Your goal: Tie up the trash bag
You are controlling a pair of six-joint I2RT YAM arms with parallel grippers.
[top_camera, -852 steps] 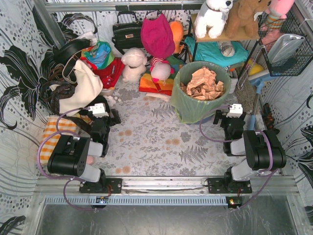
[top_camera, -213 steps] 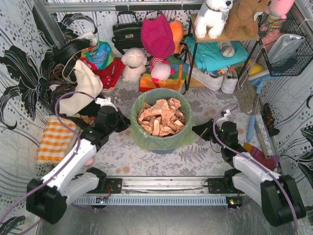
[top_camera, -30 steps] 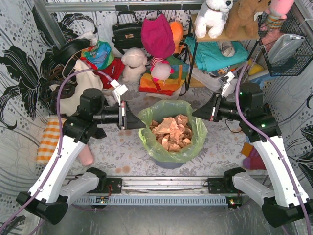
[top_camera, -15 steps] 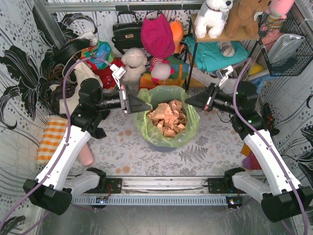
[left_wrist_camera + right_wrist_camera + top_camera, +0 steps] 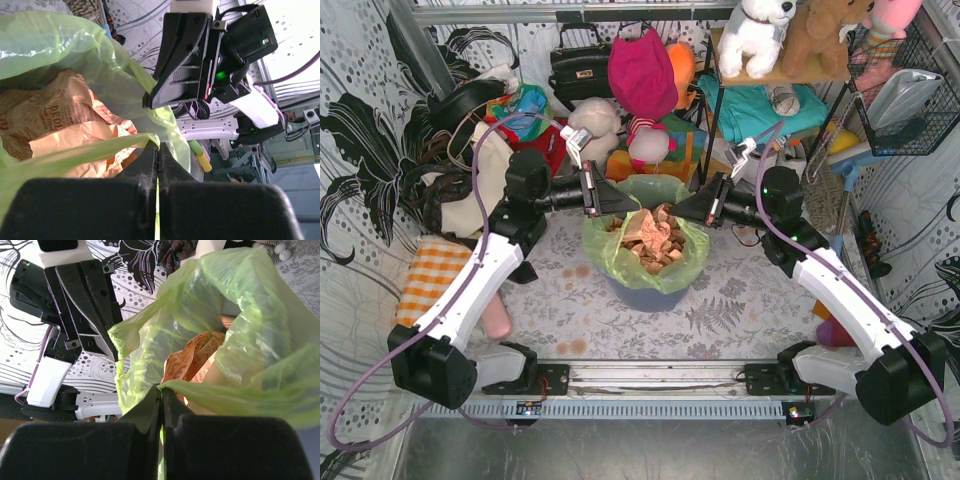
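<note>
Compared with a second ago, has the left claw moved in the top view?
Yes. The left claw, shut on the trash bag, has moved away from the arm bases and rightward, closer to the white plush toy.

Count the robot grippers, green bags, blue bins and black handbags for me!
grippers: 2 (left gripper, right gripper)
green trash bag: 1
blue-grey bin: 1
black handbag: 1
Total: 5
</note>
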